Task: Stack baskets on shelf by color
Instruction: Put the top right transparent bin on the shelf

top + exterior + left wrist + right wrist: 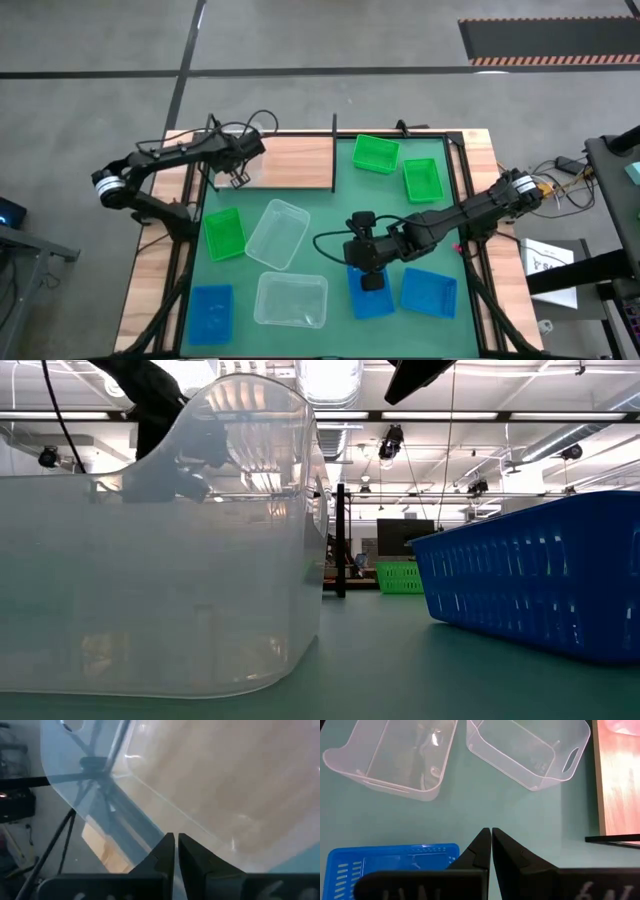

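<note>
Blue basket (371,299) directly beneath right gripper (371,282), fingers pressed together; left gripper (238,178) also shut.

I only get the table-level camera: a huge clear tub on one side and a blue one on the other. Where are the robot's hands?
Observer: The right gripper hangs over a blue basket on the green mat. Its fingers are shut and hold nothing.
Operator: And the other hand?
Observer: The left gripper is at the wooden shelf, and it looks shut on the rim of a clear basket.
Operator: I see just one green tub, far off.
Observer: There are three. One green basket sits beside the shelf, the second green basket is close by it, and the third green basket is on the mat's left side.
</note>
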Available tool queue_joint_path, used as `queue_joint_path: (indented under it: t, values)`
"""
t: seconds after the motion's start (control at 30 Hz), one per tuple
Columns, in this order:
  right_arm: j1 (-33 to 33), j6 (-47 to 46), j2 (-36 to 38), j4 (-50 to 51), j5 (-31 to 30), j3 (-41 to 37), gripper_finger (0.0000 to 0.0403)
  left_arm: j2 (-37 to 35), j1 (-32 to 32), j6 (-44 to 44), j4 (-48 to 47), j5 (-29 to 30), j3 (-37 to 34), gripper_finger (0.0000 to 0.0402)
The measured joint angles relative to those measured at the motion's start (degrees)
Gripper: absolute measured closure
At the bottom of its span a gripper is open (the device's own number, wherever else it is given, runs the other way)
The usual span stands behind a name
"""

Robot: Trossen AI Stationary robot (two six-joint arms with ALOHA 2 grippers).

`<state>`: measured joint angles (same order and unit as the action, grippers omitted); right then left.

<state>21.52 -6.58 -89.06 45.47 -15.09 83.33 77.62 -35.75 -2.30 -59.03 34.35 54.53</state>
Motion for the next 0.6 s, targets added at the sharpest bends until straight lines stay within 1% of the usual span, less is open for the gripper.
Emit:
queue_joint_path:
  t: [0.13, 0.2, 0.27, 0.33, 0.43, 0.53, 0.6]
  values:
    - [0.0, -0.4, 0.0, -0.2, 0.0, 0.0, 0.0394, -2.0, -0.3, 0.2, -3.4, 4.7, 1.3, 0.0394]
    - [0.0, -0.4, 0.0, -0.3, 0.0, 0.0, 0.0394, -2.9, -0.2, 0.4, -4.0, 3.9, 1.3, 0.0394]
    - [0.0, -0.4, 0.0, -0.4, 0.0, 0.0, 0.0394, -4.8, 0.2, 0.5, -4.1, -0.6, 2.0, 0.0394]
    - [0.0, -0.3, 0.0, -0.4, 0.0, 0.0, 0.0394, -6.1, 0.7, 2.2, -3.7, -6.8, 2.9, 0.0394]
    - [0.0, 0.0, 0.0, -0.8, 0.0, 0.0, 0.0394, -8.1, 1.6, 4.9, 0.1, -16.0, 4.4, 0.0394]
    - [0.0, 0.2, 0.0, -1.1, -0.1, 0.0, 0.0394, -10.1, 3.5, 5.2, 8.2, -24.0, 4.4, 0.0394]
    - [0.0, 0.1, 0.0, -1.1, -0.4, 0.0, 0.0394, -10.6, 5.3, 6.4, 15.1, -27.2, 3.6, 0.0394]
